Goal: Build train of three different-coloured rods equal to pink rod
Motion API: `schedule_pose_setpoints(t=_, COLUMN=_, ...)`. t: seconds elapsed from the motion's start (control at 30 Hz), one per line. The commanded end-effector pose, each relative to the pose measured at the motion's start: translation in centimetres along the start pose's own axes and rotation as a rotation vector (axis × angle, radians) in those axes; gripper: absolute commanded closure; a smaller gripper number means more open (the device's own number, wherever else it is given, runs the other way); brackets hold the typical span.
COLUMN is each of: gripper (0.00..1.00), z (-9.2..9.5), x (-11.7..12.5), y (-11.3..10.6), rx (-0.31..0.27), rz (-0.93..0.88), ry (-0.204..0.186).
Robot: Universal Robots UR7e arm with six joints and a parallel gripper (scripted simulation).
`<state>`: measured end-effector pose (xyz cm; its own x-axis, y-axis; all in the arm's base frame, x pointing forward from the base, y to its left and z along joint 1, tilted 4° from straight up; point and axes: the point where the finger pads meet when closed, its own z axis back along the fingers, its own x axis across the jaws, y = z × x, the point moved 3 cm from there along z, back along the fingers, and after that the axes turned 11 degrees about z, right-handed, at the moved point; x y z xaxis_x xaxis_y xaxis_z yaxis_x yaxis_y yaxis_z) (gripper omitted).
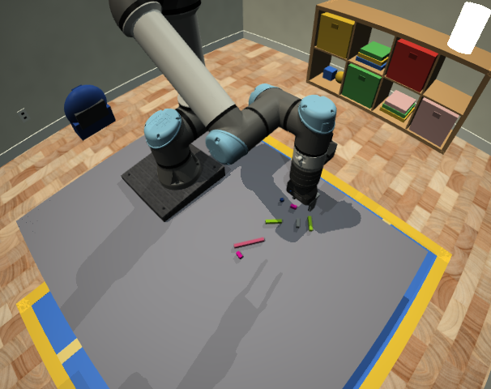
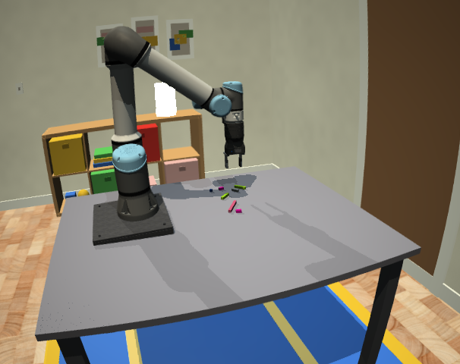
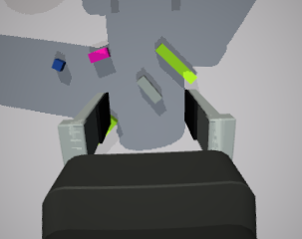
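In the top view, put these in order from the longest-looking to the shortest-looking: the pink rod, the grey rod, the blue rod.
1. Pink rod, clearly the longest.
2. Grey rod, much shorter.
3. Blue rod, only a tiny cube.
All three lie close together on the table, so nearness to the camera hardly affects this order.

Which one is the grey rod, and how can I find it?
Start at the robot's open tool hanging over the far side of the table. Just below it lies a small cluster of rods; the grey rod sits between the two lime rods, touching neither. It is the only dull one, nearly matching the tabletop, and shorter than both limes.
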<state>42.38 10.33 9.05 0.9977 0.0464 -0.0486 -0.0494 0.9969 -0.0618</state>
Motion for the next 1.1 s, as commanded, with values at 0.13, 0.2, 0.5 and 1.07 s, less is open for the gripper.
schedule_pose_setpoints(t=0.13, gripper=0.00, z=0.4, x=-1.1, y=-2.7, rx=0.001, rz=-0.241, ry=-0.002)
schedule_pose_setpoints(t=0.2, gripper=0.00, z=0.4, x=-1.3, y=-3.1, rx=0.001, rz=-0.285, ry=-0.002)
schedule_pose_setpoints(t=0.5, gripper=0.00, z=0.6, x=-3.2, y=-6.5, rx=0.002, rz=-0.614, ry=-0.002)
schedule_pose_setpoints(t=1.07, gripper=0.00, z=0.4, x=-7.5, y=-11.8, rx=0.002, rz=-1.209, ry=-0.001)
